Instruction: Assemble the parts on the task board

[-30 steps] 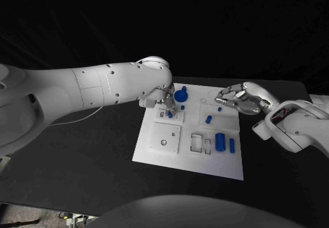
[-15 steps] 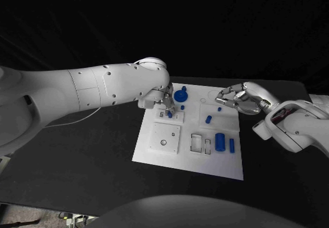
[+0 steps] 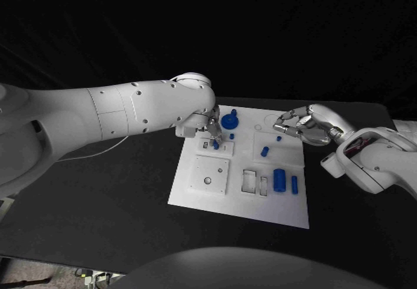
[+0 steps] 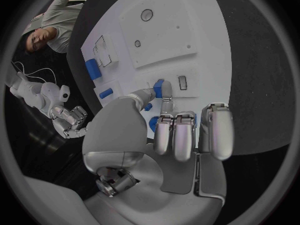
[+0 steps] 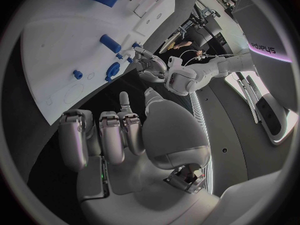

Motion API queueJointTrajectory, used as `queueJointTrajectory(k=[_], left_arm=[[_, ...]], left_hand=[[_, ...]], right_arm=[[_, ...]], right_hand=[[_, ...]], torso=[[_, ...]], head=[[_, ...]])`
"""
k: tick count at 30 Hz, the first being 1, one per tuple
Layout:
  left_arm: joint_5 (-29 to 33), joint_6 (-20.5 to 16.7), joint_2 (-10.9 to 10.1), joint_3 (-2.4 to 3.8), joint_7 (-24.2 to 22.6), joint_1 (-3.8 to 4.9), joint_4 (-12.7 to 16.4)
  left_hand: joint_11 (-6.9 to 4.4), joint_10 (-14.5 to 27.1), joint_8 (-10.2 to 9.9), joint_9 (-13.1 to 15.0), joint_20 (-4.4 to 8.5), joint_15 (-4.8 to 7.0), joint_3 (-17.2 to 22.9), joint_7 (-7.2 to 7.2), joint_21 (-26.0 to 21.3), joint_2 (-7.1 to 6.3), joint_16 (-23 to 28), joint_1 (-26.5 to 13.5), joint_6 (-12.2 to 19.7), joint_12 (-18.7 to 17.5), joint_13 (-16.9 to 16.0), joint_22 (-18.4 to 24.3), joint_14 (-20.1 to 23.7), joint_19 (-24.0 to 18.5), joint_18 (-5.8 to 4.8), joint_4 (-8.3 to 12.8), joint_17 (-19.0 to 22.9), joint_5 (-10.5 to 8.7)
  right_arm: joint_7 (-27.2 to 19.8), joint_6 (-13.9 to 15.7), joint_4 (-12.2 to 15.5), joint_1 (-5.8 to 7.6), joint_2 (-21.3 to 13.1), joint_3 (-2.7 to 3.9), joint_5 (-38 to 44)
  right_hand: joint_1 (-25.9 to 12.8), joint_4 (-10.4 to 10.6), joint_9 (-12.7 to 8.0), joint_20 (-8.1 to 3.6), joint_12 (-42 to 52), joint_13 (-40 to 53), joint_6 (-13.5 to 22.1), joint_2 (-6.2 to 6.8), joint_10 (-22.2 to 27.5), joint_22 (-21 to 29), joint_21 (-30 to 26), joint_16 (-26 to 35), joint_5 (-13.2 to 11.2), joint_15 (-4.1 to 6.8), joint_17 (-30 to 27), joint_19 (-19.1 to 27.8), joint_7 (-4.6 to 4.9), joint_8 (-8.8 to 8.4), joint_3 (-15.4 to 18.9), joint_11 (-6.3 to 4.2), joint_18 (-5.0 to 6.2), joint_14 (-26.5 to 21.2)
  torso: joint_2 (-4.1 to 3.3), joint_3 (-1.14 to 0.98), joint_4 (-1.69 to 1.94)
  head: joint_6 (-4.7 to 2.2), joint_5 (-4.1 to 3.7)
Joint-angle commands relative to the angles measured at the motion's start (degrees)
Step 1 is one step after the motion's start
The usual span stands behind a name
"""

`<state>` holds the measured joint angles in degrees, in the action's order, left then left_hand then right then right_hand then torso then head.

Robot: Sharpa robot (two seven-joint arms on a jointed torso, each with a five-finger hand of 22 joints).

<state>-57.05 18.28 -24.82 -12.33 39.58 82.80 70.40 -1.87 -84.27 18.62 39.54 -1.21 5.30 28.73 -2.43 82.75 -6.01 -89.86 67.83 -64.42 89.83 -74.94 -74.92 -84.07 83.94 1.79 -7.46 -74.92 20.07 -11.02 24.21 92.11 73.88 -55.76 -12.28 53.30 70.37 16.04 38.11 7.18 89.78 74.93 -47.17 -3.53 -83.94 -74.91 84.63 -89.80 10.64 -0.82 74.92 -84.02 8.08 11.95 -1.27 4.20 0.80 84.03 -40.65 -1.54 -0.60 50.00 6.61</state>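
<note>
Task board sits mid-table, long axis running toward 12 o'clock. Left hand over the board's 11 o'clock corner, a small part between its fingertips, just above a slot. Knobbed part just beside it at 1 o'clock. Right hand over the board's 2 o'clock edge. Short peg near board centre; large cylinder and slim bar side by side toward 4 o'clock, recessed slots at their 9 o'clock.

a black table stands before a dark, unlit background.
</note>
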Motion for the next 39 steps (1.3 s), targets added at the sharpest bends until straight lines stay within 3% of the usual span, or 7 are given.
queueJointTrajectory(k=[1,16,25,32,39], left_arm=[[-0.32,2.09,0.05,-0.24,10.03,-0.19,-0.22],[-0.44,3.11,0.43,-0.33,10.2,-0.22,-0.45],[-0.45,1.44,0.41,-0.35,9.78,-0.23,-0.14],[-0.67,-2.06,-0.79,-0.34,9.23,-0.24,1.99],[-3.41,-6.26,-3.27,-0.33,8.95,-0.25,6.23]], left_hand=[[-1.38,-5.73,0.13,0.09,0.45,0.5,7.56,1.67,-0.31,0.36,-0.14,0.02,-2.11,0.17,-15.06,-12.51,-5.93,1.95,0.11,7.82,-15.08,0.3],[-1.37,-5.73,-0.01,0.16,0.47,0.52,7.67,1.62,-0.35,0.44,-0.14,-0.01,-1.91,0.17,-15.06,-12.5,-5.93,1.95,0.11,7.97,-15.08,0.19],[-1.33,-5.73,-0.2,0.2,0.48,0.51,7.66,1.53,-0.4,0.65,-0.14,-0.05,-1.65,0.17,-15.06,-12.49,-5.93,1.94,0.12,8.01,-15.08,0.24],[-1.29,-5.73,-0.3,0.3,0.48,0.49,7.52,1.47,-0.27,0.72,-0.14,-0.1,-1.54,0.17,-15.06,-12.54,-5.93,2.03,0.08,8.08,-15.08,0.71],[-1.28,-5.73,-0.33,0.33,0.48,0.49,7.39,1.46,-0.1,0.74,-0.14,-0.17,-1.55,0.17,-15.06,-12.6,-5.93,2.14,0.03,8.03,-15.08,0.81]], right_arm=[[0.05,-0.91,-0.01,-0.05,0.07,-0.01,0.51],[-0.09,-0.83,-0.04,-0.11,0.05,-0.01,0.52],[-0.27,-0.6,-0.01,-0.19,-0.08,-0.01,0.53],[-0.31,-0.45,0.03,-0.25,-0.23,-0.01,0.53],[-0.34,-0.26,0.09,-0.37,-0.51,-0.02,0.53]], right_hand=[[0.51,-0.24,-0.03,0.21,0.22,15.07,-0.32,0.11,-6.06,-12.73,-0.35,-0.2,0.32,-0.18,15.08,-1.01,0.02,0.29,0.05,0.06,1.0,5.97],[0.57,-0.23,-0.04,0.2,0.22,15.07,-0.32,0.1,-6.06,-12.72,-0.37,-0.2,0.33,-0.17,15.08,-0.99,0.02,0.31,0.06,0.05,1.0,5.97],[0.6,-0.23,-0.05,0.19,0.22,15.07,-0.32,0.1,-6.06,-12.71,-0.39,-0.2,0.34,-0.16,15.08,-0.98,0.01,0.32,0.07,0.04,1.01,5.97],[0.62,-0.22,-0.05,0.18,0.22,15.07,-0.31,0.1,-6.06,-12.7,-0.41,-0.2,0.34,-0.16,15.08,-0.96,0.01,0.33,0.08,0.04,1.01,5.97],[0.62,-0.22,-0.05,0.18,0.22,15.07,-0.31,0.1,-6.06,-12.7,-0.42,-0.2,0.34,-0.16,15.08,-0.96,0.01,0.33,0.09,0.04,1.01,5.97]], torso=[[-0.01,0.02,-0.05],[0.0,0.02,-0.06],[-0.04,0.07,-0.06],[-0.05,0.05,-0.01],[0.01,0.05,0.01]], head=[[0.0,0.07],[0.0,0.23],[0.0,0.06],[0.0,-0.06],[0.0,-0.19]])
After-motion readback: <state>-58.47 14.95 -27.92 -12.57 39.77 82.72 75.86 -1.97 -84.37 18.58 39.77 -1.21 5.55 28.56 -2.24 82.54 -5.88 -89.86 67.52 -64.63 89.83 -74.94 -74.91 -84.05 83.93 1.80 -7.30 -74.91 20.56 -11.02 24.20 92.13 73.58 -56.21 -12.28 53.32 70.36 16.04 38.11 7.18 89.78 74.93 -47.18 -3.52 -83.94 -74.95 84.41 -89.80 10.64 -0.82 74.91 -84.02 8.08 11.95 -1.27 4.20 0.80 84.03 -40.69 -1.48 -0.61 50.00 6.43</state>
